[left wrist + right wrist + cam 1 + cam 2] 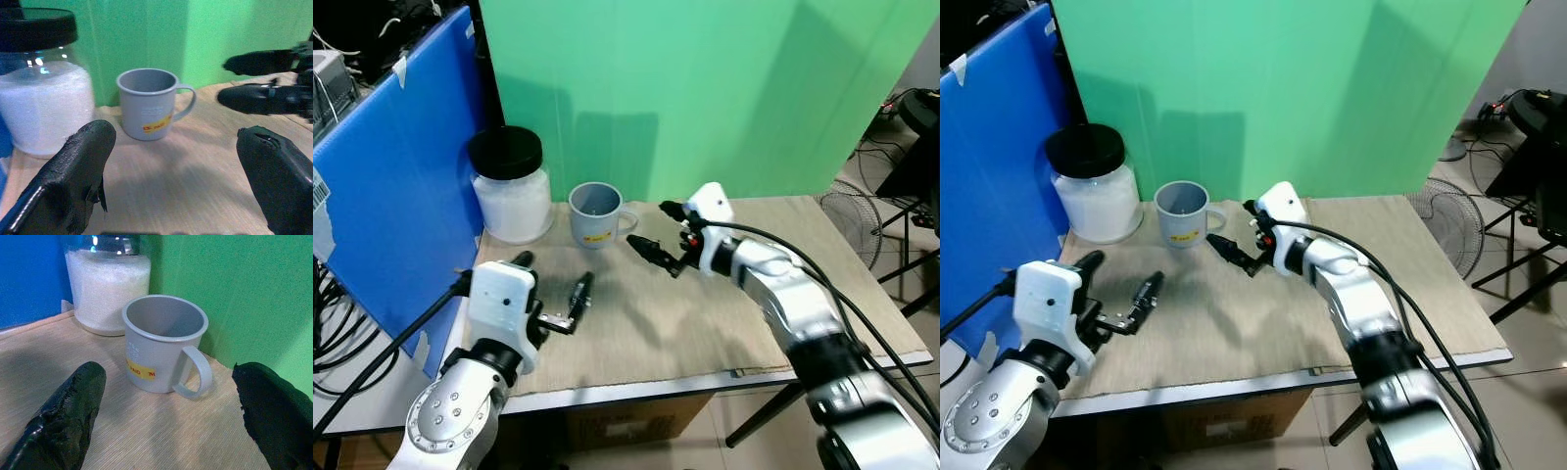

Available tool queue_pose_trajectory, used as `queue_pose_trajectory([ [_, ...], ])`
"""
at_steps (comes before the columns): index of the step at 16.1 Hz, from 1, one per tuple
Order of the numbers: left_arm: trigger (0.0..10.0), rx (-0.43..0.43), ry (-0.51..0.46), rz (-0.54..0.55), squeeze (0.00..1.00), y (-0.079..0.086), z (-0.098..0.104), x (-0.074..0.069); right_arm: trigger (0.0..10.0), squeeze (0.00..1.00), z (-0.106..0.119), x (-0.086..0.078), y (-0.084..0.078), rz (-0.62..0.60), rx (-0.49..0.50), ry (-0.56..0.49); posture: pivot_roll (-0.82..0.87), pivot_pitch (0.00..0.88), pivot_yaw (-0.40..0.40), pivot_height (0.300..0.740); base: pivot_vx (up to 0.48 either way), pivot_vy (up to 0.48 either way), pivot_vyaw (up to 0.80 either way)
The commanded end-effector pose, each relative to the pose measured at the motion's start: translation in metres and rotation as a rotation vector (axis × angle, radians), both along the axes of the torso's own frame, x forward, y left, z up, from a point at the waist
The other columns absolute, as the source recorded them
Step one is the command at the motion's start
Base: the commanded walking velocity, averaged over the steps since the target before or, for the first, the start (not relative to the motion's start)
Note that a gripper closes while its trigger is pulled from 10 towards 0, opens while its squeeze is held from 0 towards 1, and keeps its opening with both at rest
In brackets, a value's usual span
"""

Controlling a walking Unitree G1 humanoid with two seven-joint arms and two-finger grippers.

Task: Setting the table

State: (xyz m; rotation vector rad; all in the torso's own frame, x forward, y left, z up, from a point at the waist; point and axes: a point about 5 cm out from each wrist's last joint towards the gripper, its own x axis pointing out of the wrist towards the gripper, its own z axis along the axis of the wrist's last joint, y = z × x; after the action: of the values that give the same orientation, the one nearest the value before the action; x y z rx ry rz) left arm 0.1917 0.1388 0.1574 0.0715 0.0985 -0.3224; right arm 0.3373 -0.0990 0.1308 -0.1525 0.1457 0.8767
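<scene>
A grey mug (595,213) with a yellow label stands upright at the back of the table, its handle turned toward my right side. My right gripper (648,225) hovers just right of that handle, open, with nothing between its fingers. In the right wrist view the mug (164,347) sits straight ahead between the two black fingers (63,416). My left gripper (553,279) is held well above the mat in front of the mug, open and empty. The left wrist view looks at the mug (146,105) with the right gripper's fingers (264,95) beside it.
A large jar (512,186) with a black lid and white contents stands left of the mug. A blue board (391,186) walls the left side and a green screen (685,88) the back. The beige mat (705,323) covers the table. A fan (850,220) stands on the floor to the right.
</scene>
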Motion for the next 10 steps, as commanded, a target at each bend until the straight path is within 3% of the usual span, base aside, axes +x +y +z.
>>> queue_pose_trajectory([
  [1, 10.0, -0.012, 0.006, -0.058, 0.00, -0.005, 0.003, -0.001, 10.0, 1.00, 0.003, 0.009, 0.003, 0.007, -0.031, -0.022, -0.01, 0.042, -0.045, 0.740, 0.000, 0.000, 0.00],
  [6, 10.0, -0.023, 0.021, -0.185, 0.00, -0.011, 0.007, -0.003, 10.0, 1.00, 0.011, 0.030, 0.026, 0.070, -0.047, -0.016, -0.01, 0.088, -0.035, 0.740, 0.000, 0.000, 0.00],
  [7, 10.0, -0.022, 0.025, -0.199, 0.00, -0.011, 0.007, -0.004, 10.0, 0.00, 0.010, 0.031, 0.029, 0.085, -0.053, -0.008, -0.01, 0.094, -0.034, 0.740, 0.000, 0.000, 0.00],
  [10, 10.0, -0.029, 0.037, -0.218, 0.00, -0.014, 0.007, -0.007, 10.0, 0.00, 0.002, 0.031, 0.031, 0.117, -0.074, 0.045, 0.00, 0.092, -0.041, 0.740, 0.000, 0.000, 0.00],
])
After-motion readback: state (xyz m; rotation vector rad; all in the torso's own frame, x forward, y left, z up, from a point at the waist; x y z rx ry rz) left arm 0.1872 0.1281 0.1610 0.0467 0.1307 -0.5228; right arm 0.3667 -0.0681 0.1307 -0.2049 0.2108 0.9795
